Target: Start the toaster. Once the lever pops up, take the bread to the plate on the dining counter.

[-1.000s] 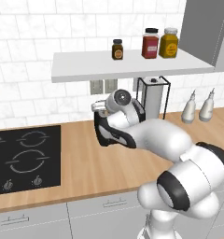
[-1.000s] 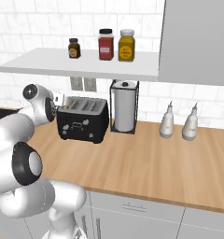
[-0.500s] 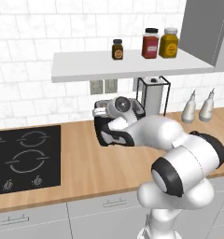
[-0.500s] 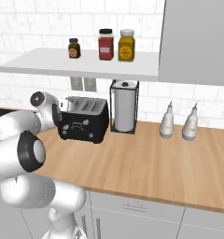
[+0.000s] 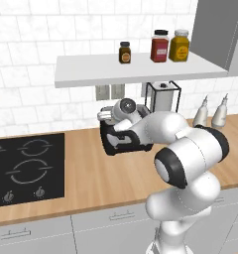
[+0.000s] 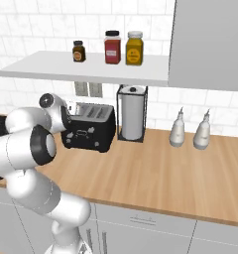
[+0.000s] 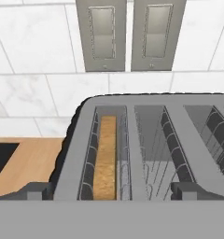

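Four slots run across the top of the toaster (image 7: 146, 154), and the bread (image 7: 104, 158) stands on edge in the leftmost one as the hand view sees it, sunk between the wire guides. The toaster sits on the wood-topped counter (image 6: 155, 173) against the tiled wall, just beside the paper towel holder (image 6: 132, 114). The gripper (image 7: 111, 191) hangs over the toaster's near edge with its fingertips (image 7: 37, 190) spread wide, seemingly holding nothing. Two wall outlets (image 7: 128, 35) sit behind.
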